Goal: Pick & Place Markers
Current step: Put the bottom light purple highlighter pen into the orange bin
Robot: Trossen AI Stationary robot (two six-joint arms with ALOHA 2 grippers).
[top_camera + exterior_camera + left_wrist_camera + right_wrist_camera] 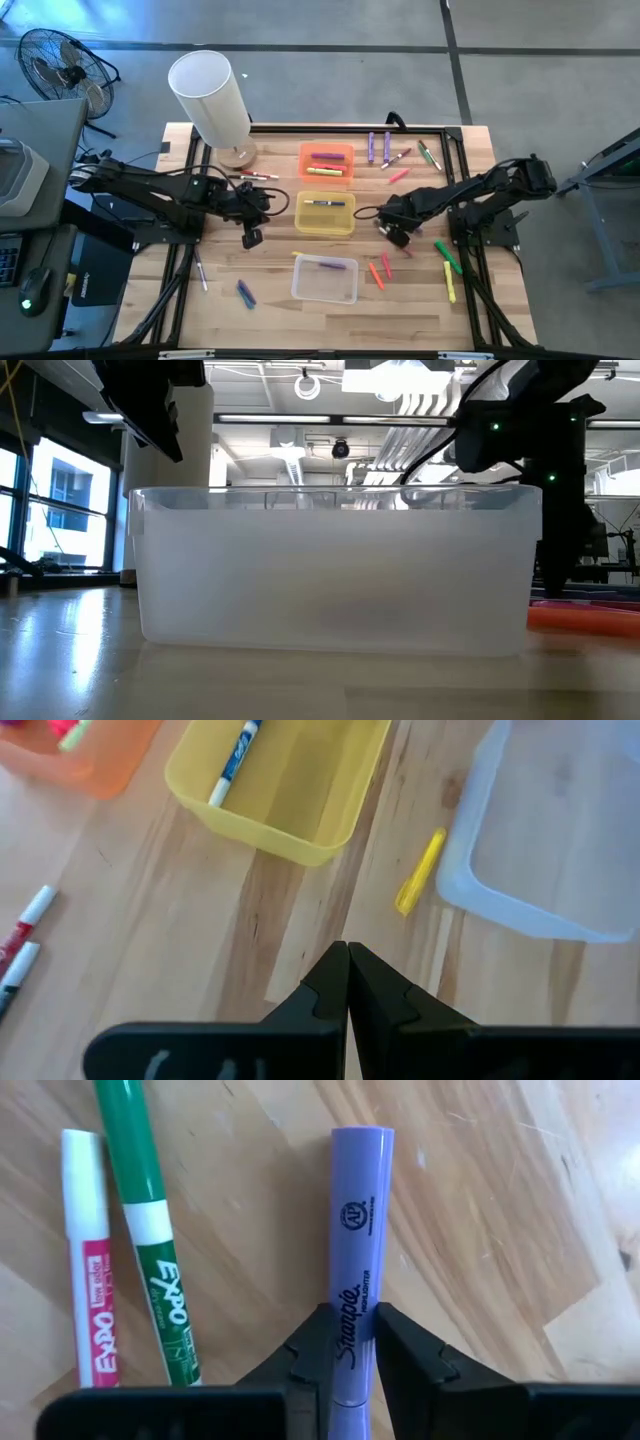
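Landmark: we place everything against the yellow bin [325, 214] at the table's middle.
Sorted, yellow bin: we count one white-bodied marker with a blue cap [322, 203] inside it.
Sorted, orange bin [326, 163]: just behind the yellow bin; we see a few markers in it, red and yellow among them.
Sorted, clear bin [325, 279]: just in front of the yellow bin; we make out one purple marker [329, 265] near its rear wall.
Right gripper [346, 1342]: just right of the yellow bin, its jaws part open around a purple marker [358, 1230] over bare wood; a green marker [148, 1220] and a red-labelled white marker [87, 1265] lie beside it.
Left gripper [347, 970]: just left of the yellow bin, jaws pressed together, holding nothing.
Unsorted, right of the yellow bin: we count roughly ten markers loose on the table, behind and in front.
Unsorted, left of the yellow bin: a few more, behind and in front.
Progress: we judge the task under half done; most markers remain outside the bins.
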